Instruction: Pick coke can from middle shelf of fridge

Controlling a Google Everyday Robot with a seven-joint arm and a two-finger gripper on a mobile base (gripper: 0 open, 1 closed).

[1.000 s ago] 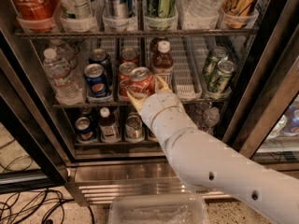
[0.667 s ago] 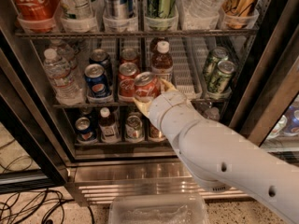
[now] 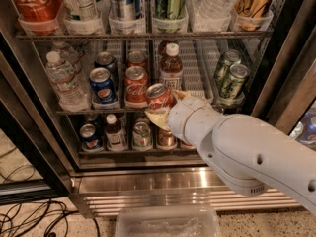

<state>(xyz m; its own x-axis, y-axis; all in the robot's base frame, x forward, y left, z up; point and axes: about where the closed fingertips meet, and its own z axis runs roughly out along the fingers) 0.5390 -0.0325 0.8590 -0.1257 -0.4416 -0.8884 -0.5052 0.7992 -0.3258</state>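
My gripper (image 3: 167,107) is shut on a red coke can (image 3: 158,98) and holds it tilted just in front of the middle shelf (image 3: 94,111), out past its front rail. Yellowish fingers (image 3: 157,118) show under and beside the can. My white arm comes in from the lower right. Another coke can (image 3: 136,86) still stands on the shelf to the left, with one more (image 3: 137,59) behind it. The fridge (image 3: 148,181) stands open with its wire shelves of drinks.
On the middle shelf are a blue Pepsi can (image 3: 102,86), water bottles (image 3: 63,80), a brown bottle (image 3: 171,68) and green cans (image 3: 232,79). A Coca-Cola can (image 3: 33,1) stands above. Cans fill the lower shelf. A clear plastic bin (image 3: 168,222) and cables (image 3: 29,216) lie on the floor.
My gripper has drawn back from the shelf with the coke can, moving it a little right and down. The arm has shifted right.
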